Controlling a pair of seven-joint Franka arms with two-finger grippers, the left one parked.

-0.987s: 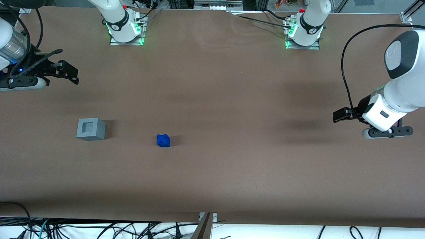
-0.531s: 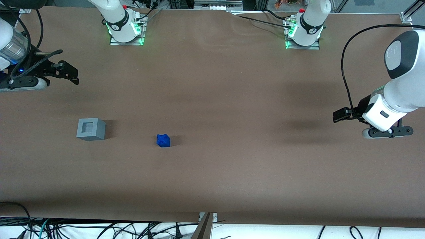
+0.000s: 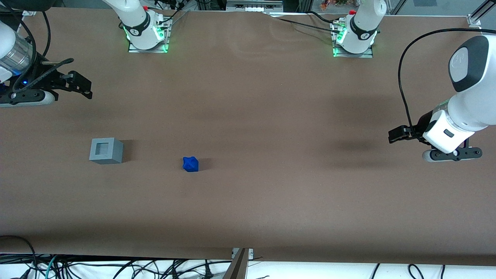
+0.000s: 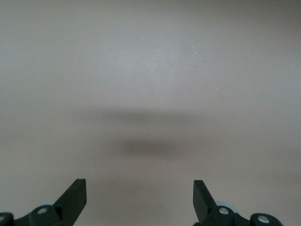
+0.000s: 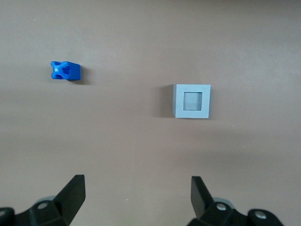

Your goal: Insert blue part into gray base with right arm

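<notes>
Black two-finger claw (image 5: 136, 197) hangs empty above the brown worktop (image 3: 271, 116), fingers spread, well apart from both parts. Descend squarely over the small bright-blue plastic part (image 3: 190, 164), gripping its flat sides, before approaching the light-gray plastic cube base (image 3: 105, 150).

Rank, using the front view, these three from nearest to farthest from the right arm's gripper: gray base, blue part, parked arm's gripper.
Right arm's gripper, fingers open, hovers at the working arm's end.
1. Light-gray plastic cube base: nearer the camera.
2. Small bright-blue plastic part: toward the table's middle.
3. Parked arm's black gripper: at the parked arm's end.

one blue part (image 3: 190, 164), one gray base (image 3: 105, 150), one open claw (image 5: 136, 193)
</notes>
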